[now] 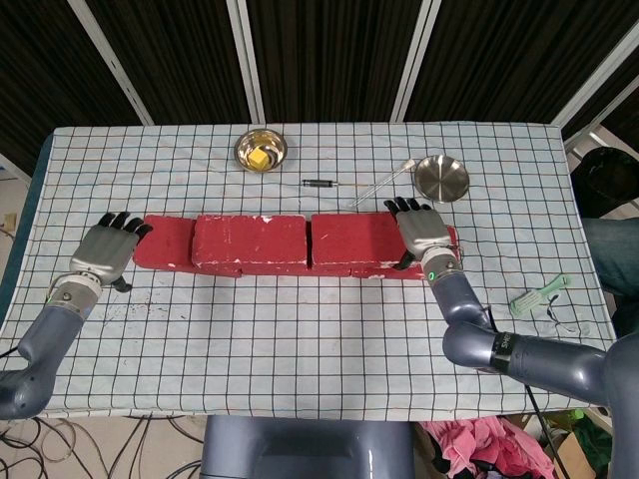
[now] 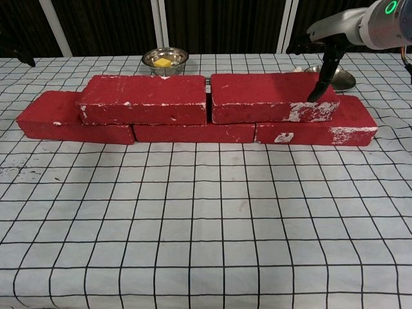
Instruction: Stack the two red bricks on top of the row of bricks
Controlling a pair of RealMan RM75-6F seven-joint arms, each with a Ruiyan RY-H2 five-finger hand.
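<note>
We counted five red bricks: a bottom row of three [image 2: 193,132] on the checked tablecloth [image 2: 206,225], and two top bricks [image 2: 143,98] set side by side upon it. The right hand [image 1: 420,231] hung over the right top brick's outer end, fingers spread, one fingertip [image 2: 314,95] touching it. The left hand [image 1: 103,249], spread and empty, showed plainly only from the head camera, just left of the row. Two steel bowls [image 1: 261,150] stood behind.

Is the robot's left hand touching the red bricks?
Apart. In the head view the left hand hangs above the tablecloth, with bare checked cloth showing between its fingers and the end of the bottom row of bricks.
</note>
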